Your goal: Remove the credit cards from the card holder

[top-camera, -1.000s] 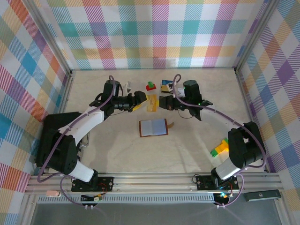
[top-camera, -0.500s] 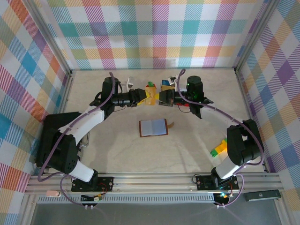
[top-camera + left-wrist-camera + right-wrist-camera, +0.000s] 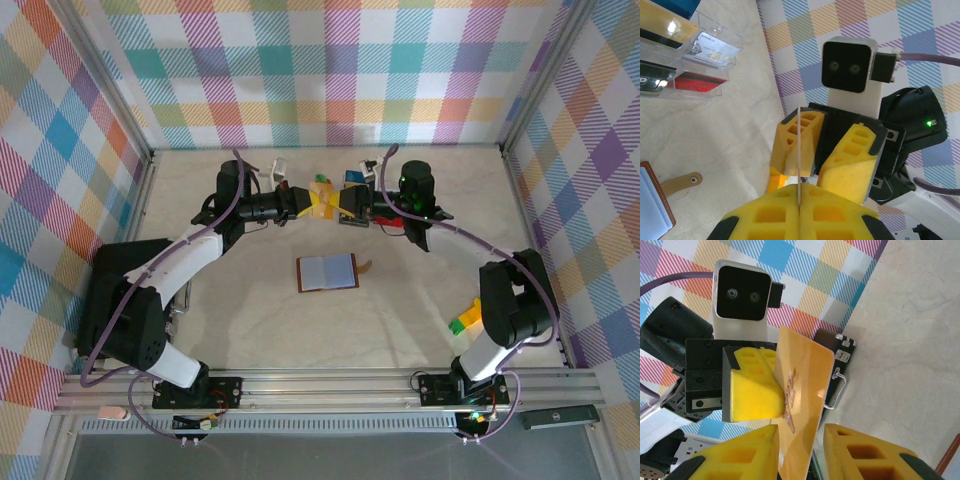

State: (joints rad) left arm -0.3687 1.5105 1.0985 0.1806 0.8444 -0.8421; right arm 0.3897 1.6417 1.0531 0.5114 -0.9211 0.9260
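Top view: brown card holder (image 3: 327, 271) lies open on the marbled table (image 3: 420, 290), blue-grey inside.
Left wrist: left gripper (image 3: 799, 205), yellow and waffle-holed, pinches the thin credit card (image 3: 799, 140) edge-on.
Right wrist: card's glossy and round-cornered, with the right gripper (image 3: 800, 437) jaws apart around it.

- Left wrist view: the wallet (image 3: 652, 197) runs off the lower-left edge, just a corner showing.
- The card (image 3: 799, 145) stands edge-on there, its face unseen.
- The clear box (image 3: 738, 44) is cut off at the top-left.
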